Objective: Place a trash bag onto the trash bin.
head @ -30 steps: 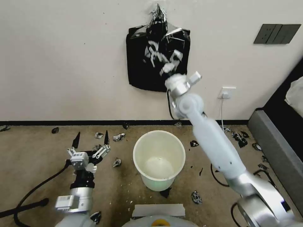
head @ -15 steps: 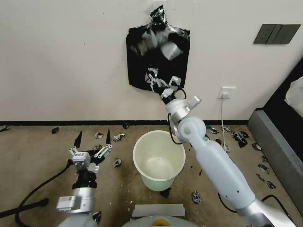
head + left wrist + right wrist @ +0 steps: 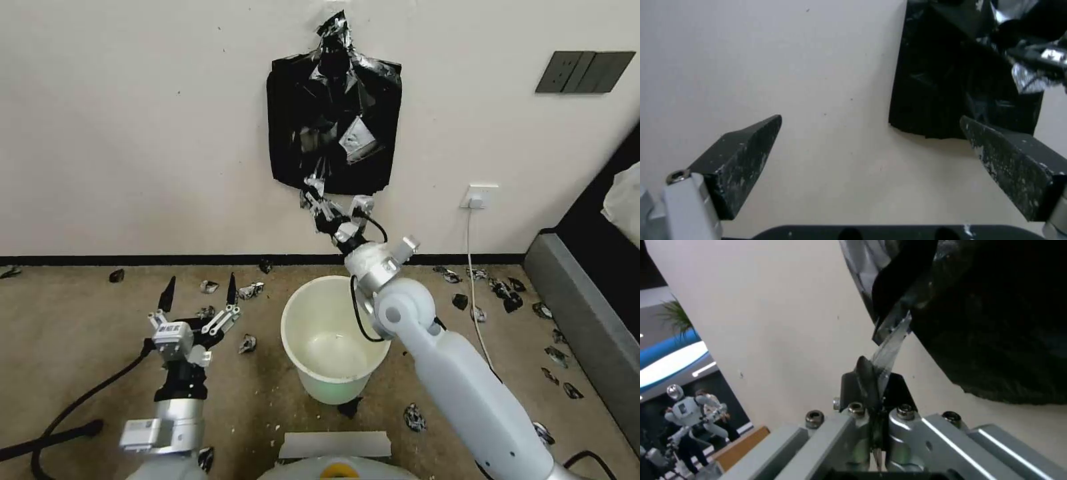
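Observation:
The white trash bin point(image 3: 333, 390) stands upright on the carpet in front of me. On the wall behind it hangs a flat black stack of bags point(image 3: 290, 153) point(image 3: 929, 86). Its front sheet, the trash bag point(image 3: 337, 110) point(image 3: 996, 316), is wrinkled and glinting. My right gripper point(image 3: 312, 195) point(image 3: 872, 373) sits just under the stack's lower edge, above the bin's far rim. It is shut on a thin stretched strip of the bag's film point(image 3: 893, 340). My left gripper point(image 3: 197, 293) point(image 3: 870, 118) hovers open and holding nothing, left of the bin, pointing at the wall.
Small black plastic scraps point(image 3: 250, 290) litter the carpet around the bin. A grey furniture edge point(image 3: 587, 327) runs along the right. A wall socket with a white cable point(image 3: 481, 195) sits right of my right arm. A black hose point(image 3: 67, 407) trails at the left.
My right arm has come down from in front of the stack to below its lower edge, drawing film with it. The front sheet now looks more wrinkled. The left arm has hardly moved.

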You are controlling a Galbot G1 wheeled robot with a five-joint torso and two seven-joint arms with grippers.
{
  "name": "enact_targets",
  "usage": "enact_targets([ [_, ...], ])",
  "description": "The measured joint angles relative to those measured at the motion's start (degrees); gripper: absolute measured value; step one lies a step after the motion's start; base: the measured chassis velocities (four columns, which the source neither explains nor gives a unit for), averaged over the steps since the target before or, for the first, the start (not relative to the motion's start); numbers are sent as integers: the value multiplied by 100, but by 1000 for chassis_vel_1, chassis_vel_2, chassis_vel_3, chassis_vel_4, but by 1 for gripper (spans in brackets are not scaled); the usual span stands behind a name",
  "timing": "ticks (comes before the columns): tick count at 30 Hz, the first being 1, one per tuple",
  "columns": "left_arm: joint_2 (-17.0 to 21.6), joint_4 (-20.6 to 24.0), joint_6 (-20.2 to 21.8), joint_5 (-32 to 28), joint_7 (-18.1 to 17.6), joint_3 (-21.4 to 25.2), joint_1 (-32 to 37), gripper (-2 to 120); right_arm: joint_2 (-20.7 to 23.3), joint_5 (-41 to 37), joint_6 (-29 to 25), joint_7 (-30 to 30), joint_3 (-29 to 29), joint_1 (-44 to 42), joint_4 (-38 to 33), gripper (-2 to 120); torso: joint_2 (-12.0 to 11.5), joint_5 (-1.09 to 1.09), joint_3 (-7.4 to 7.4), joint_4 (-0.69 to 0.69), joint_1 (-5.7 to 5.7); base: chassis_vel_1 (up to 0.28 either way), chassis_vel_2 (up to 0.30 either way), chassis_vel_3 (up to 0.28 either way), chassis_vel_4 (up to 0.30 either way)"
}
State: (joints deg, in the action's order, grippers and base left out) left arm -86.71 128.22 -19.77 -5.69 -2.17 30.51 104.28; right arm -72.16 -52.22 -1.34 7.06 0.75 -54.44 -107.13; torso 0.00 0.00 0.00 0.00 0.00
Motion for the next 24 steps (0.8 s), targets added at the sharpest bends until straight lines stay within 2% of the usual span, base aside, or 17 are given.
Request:
enact_targets([
  [10,113,105,29,1,2,-127,-30,100,217,479,-6,26,-17,-447,-259,0,0,0,0,0,0,0,0,0,0],
  [12,228,184,69,-10,3,-162,-65,100,274,639,-9,27,-23,-559,-301,0,0,1,0,-1,0,0,0,0,0],
  [14,550,347,199,-120,5,-192,-186,100,356,797,-15,28,-28,-717,-397,0,0,0,0,-1,0,0,0,0,0],
  [15,550,347,199,-120,5,-192,-186,100,356,797,-15,28,-28,-717,-397,0,0,0,0,-1,0,0,0,0,0],
  [16,731,394,267,-174,5,-194,-246,100,388,854,-22,28,-26,-788,-440,0,0,0,0,-1,0,0,0,0,0],
  [18,861,406,301,-205,4,-197,-282,100,416,935,-27,31,-19,-846,-459,0,0,0,0,0,0,0,0,0,0],
  [24,926,416,326,-243,2,-230,-304,100,458,1020,-37,56,14,-905,-471,0,0,0,0,0,0,0,0,0,0],
])
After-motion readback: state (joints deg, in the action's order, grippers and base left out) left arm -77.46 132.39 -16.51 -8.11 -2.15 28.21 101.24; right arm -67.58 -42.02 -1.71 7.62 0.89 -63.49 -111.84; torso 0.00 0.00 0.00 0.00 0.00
